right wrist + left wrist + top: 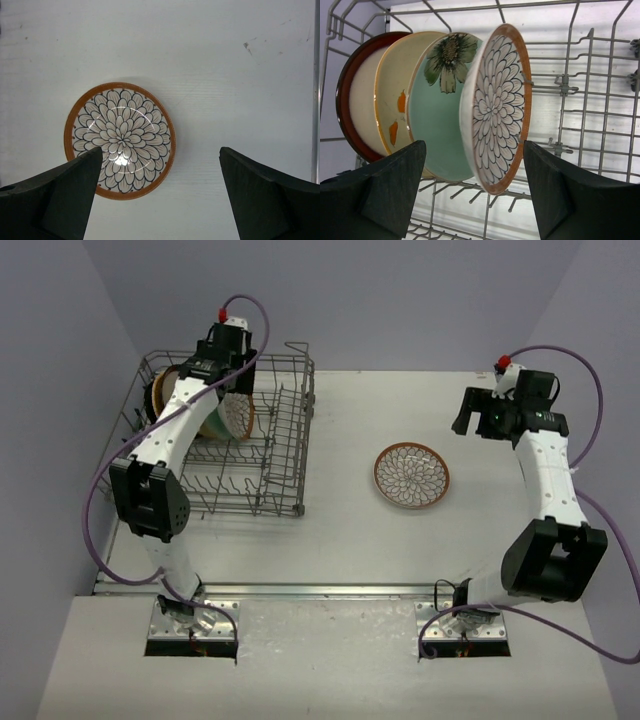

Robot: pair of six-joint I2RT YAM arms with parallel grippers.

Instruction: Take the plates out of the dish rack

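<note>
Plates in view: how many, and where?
5. Four upright in the dish rack: red-rimmed, cream, mint, petal-patterned. Fifth plate flat on the table. Others may be hidden.

The work surface is a white rectangular table (340, 540) with a matte top, enclosed on three sides by plain lavender-grey walls: a back wall (400, 300), a left wall (50, 390) and a right wall (612, 350). A bright metal rail (320, 590) runs along the near edge of the table, and in front of it lies a pale speckled board (330, 670) with two rectangular cut-outs (222, 638). Lighting is even and diffuse, casting only soft shadows on the table top; the right wrist view shows a few small dark scuff marks (247, 46) on the white surface.
</note>
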